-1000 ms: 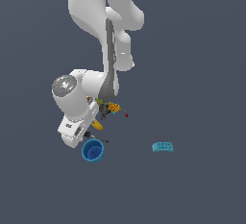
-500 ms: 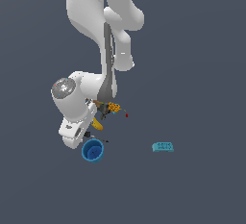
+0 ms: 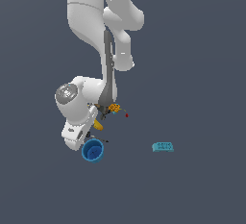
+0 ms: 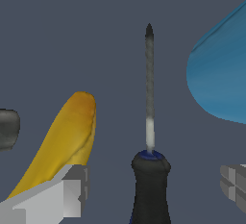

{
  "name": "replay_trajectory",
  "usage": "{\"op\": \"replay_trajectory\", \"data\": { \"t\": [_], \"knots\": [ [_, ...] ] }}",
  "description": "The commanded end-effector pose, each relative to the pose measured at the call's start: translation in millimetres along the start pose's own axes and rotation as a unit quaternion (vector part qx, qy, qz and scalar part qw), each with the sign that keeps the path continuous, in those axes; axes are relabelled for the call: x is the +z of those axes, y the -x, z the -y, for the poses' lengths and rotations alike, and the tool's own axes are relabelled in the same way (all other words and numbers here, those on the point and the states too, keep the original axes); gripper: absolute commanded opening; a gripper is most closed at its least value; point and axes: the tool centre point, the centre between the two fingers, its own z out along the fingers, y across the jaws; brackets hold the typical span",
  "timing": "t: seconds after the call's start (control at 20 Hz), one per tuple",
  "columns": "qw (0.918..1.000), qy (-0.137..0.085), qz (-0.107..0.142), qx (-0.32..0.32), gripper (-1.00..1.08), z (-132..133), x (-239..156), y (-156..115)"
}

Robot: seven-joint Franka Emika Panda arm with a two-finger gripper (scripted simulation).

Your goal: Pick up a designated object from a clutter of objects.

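The designated object, a slim screwdriver [image 4: 150,189] with a black-and-blue handle, lies with its thin dark shaft pointing away from the wrist camera. My gripper [image 4: 151,192] is open, one grey fingertip [image 4: 65,194] on each side of the handle with a gap to both. In the exterior view the white hand hangs low over the clutter of objects, and my gripper [image 3: 89,134] is mostly hidden beneath it. Only a dark sliver of the screwdriver [image 3: 103,141] shows there.
A yellow banana [image 4: 67,136] lies close beside one finger, and a blue cup [image 4: 218,74] stands on the other side. A dark rounded piece [image 4: 7,129] sits past the banana. The exterior view also shows an orange patterned piece [image 3: 114,107] and a teal flat block [image 3: 163,146] off toward the exterior view's right.
The arm's hand has sunk slightly lower over the clutter. The objects have not moved.
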Motion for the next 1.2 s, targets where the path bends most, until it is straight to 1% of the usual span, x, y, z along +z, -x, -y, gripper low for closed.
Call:
{"op": "replay_trajectory", "data": {
  "t": [0.0,0.35,0.4,0.85,0.9,1.15],
  "knots": [
    [1.0000,0.000,0.000,0.000,1.00,1,13,0],
    [1.0000,0.000,0.000,-0.001,1.00,0,27,0],
    [1.0000,0.000,0.000,-0.001,-1.00,0,27,0],
    [1.0000,0.000,0.000,-0.001,-1.00,0,27,0],
    [1.0000,0.005,0.000,0.000,-1.00,-4,20,2],
    [1.0000,0.005,0.000,0.000,-1.00,-6,12,1]
  ]
}}
